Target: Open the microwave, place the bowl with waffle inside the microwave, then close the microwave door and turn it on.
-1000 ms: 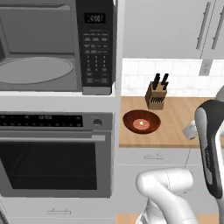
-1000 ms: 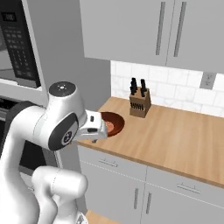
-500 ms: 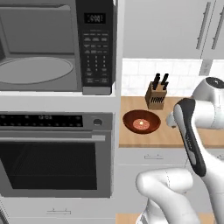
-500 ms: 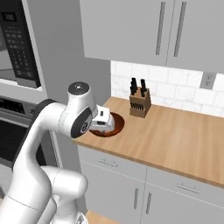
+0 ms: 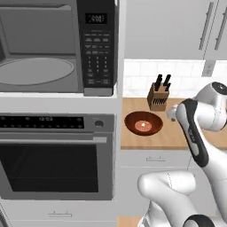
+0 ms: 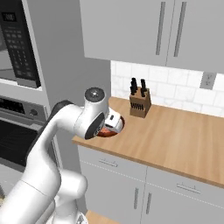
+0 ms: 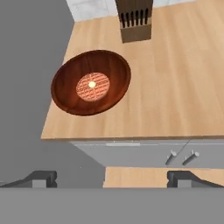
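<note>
Reaching for the bowl with waffle [image 7: 91, 82]: lower the wide-apart pincer [image 7: 111, 178] over its near rim, clear of the tabletop [image 7: 175, 87] edge.

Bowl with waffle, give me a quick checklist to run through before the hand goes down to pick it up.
1. Microwave open, cavity free: ok, with the turntable bare.
2. Bowl with waffle upright on the counter: ok.
3. Waffle centred in the bowl: ok.
4. Hand open and holding nothing: ok.
5. Hand lined up over the bowl: not ok, the bowl sits off to one side, above the fingertips in the hand view.
6. Knife block apart from the bowl: ok.
</note>
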{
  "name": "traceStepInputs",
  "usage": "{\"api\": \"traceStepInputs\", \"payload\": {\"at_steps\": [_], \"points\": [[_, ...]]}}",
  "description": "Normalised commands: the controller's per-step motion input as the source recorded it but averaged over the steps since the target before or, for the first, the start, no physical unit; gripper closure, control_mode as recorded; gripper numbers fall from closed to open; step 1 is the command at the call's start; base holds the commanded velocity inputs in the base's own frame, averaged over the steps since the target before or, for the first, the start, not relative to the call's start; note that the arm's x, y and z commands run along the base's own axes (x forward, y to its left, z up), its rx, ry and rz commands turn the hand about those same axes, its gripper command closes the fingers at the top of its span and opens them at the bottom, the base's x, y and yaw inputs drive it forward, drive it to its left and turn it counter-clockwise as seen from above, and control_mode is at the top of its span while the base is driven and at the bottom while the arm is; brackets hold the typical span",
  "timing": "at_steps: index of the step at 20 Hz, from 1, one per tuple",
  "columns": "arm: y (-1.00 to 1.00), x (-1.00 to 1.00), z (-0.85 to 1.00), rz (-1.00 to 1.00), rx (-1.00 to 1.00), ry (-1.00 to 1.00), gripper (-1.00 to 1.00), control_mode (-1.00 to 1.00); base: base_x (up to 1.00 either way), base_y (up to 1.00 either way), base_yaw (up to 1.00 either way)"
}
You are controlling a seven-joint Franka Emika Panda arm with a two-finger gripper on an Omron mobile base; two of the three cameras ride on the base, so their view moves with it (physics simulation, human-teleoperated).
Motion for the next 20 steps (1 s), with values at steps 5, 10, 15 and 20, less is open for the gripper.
{"api": "traceStepInputs", "payload": {"at_steps": [5,10,15,20], "points": [[-0.18,0.33,0.04,-0.20,0.12,-0.01,-1.00,-1.00,0.00,0.00,0.00],[-0.02,0.76,-0.32,-0.19,0.00,0.11,-1.00,-1.00,0.00,0.00,0.00],[0.00,0.76,-0.56,-0.13,0.00,0.11,-1.00,-1.00,0.00,0.00,0.00],[0.00,0.19,-0.44,-0.03,0.00,0.10,-1.00,-1.00,0.00,0.00,0.00]]}}
